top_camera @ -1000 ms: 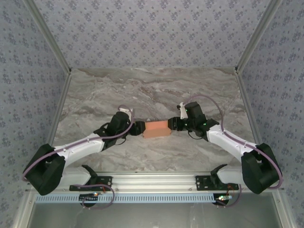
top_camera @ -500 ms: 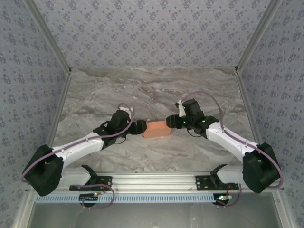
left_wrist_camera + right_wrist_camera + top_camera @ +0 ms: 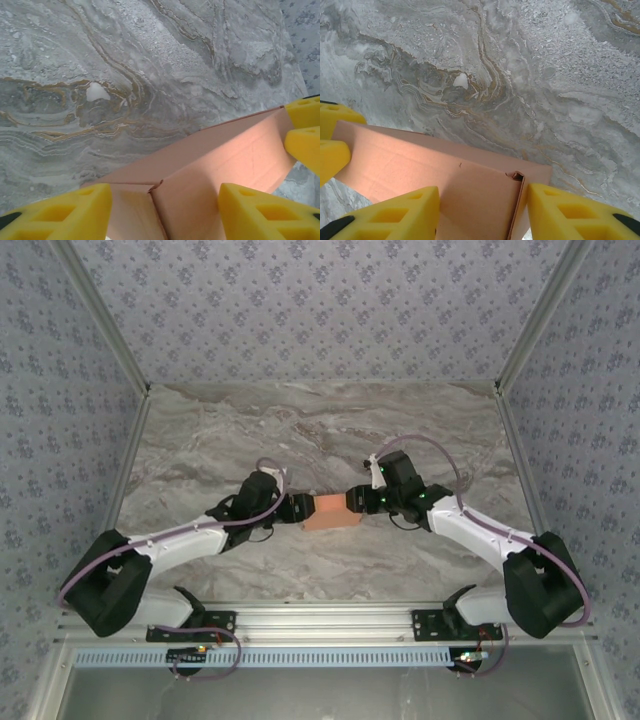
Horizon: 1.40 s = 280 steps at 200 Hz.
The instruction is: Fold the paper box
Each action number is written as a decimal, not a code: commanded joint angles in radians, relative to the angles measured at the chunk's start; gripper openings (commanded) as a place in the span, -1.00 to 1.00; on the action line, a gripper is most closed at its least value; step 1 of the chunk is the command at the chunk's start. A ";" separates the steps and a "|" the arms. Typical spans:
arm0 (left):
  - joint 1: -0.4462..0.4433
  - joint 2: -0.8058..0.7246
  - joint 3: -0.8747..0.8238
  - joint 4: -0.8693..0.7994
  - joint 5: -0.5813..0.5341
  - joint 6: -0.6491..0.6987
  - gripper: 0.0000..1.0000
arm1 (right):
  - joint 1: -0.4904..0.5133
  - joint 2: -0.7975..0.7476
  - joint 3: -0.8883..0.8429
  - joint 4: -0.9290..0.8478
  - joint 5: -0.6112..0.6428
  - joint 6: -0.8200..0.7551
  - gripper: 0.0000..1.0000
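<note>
Paper box (image 3: pixel 329 512), lying mid-table, is judged light, crushable thin card best held gently at its creased ends, where left gripper (image 3: pixel 303 510) and right gripper (image 3: pixel 353 502) straddle it, jaws apart, grip unconfirmed.

Bright even light — faint soft shadows, near foreground slightly blurred

left arm (image 3: pixel 190 535): white shells, chunky black joints | right arm (image 3: pixel 470 528): same deal, plus a couple tiny green lights near the wrist | cables (image 3: pixel 440 452): lilac, run along each arm and loop up at the wrist | shoulder blocks (image 3: pixel 105 590): big rounded black lumps | fingers (image 3: pixel 265 212): bright yellow wedges with recessed cut-outs, black bits behind
</note>
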 commanded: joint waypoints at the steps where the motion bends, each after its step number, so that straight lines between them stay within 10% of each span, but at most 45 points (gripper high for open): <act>1: -0.006 0.026 0.037 0.001 0.017 0.014 0.13 | 0.009 0.008 0.009 0.031 -0.034 0.009 -0.05; 131: 0.060 0.263 0.332 -0.004 -0.006 0.095 0.10 | -0.080 0.140 0.114 0.185 0.033 -0.038 -0.20; 280: -0.056 0.259 0.135 0.073 -0.105 0.067 0.14 | 0.099 0.038 -0.118 0.243 0.248 -0.113 -0.11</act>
